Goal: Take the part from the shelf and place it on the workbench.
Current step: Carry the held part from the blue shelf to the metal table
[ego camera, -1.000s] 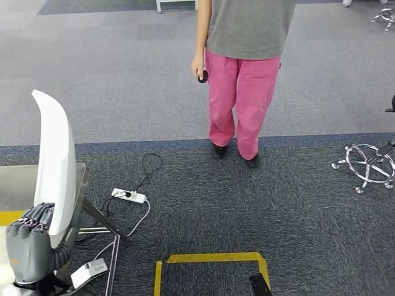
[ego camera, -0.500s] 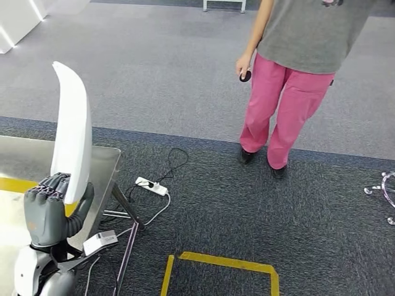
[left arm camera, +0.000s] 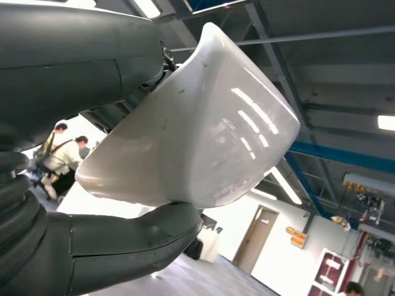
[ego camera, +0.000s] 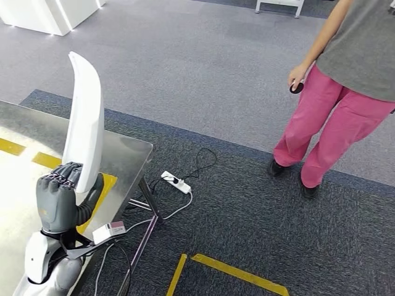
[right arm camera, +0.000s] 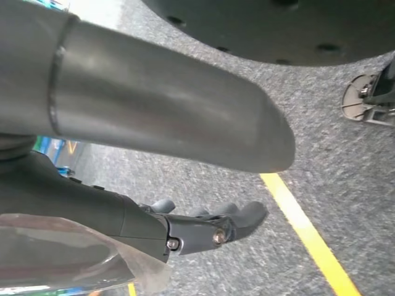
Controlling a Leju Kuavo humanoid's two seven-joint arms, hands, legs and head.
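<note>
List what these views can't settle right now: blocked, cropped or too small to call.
- White part: its lower end sits inside the left hand in the head view; the left wrist view's thumb and fingers cover it there too.
- Workbench: cut off by the left edge of the head view.
- Person: cropped above the chest; the dark thing in their hand is too small to identify.

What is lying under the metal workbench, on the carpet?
Under the workbench edge, slanted metal legs and white cables show; a power strip lies just beyond. The tabletop covers the rest.
</note>
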